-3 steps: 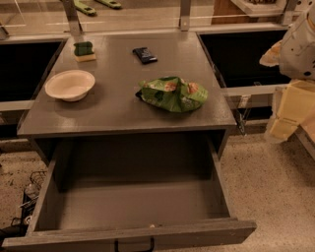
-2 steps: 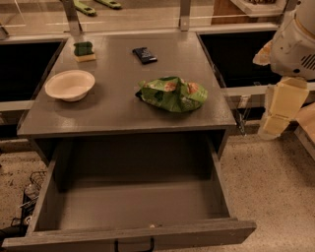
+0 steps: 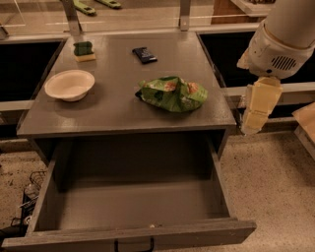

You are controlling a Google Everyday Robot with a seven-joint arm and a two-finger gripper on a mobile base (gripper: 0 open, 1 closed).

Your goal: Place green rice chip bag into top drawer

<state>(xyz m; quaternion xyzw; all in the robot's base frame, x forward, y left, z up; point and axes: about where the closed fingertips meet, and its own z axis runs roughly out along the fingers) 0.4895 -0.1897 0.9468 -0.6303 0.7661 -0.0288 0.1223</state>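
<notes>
The green rice chip bag (image 3: 173,93) lies crumpled on the grey table top (image 3: 123,110), right of centre near the front edge. The top drawer (image 3: 133,206) is pulled out wide below the table, with nothing in it; its dark handle (image 3: 134,244) shows at the bottom edge. My gripper (image 3: 257,112) hangs from the white arm (image 3: 280,44) at the right, beside the table's right edge and right of the bag, not touching it. It holds nothing that I can see.
A white bowl (image 3: 69,84) sits at the table's left. A green-topped sponge (image 3: 83,50) and a small dark packet (image 3: 144,54) lie at the back. A rail with posts (image 3: 185,14) runs behind the table. Speckled floor lies to the right.
The arm and gripper have moved left, further into view and closer to the table's right edge. The bag and drawer have not moved.
</notes>
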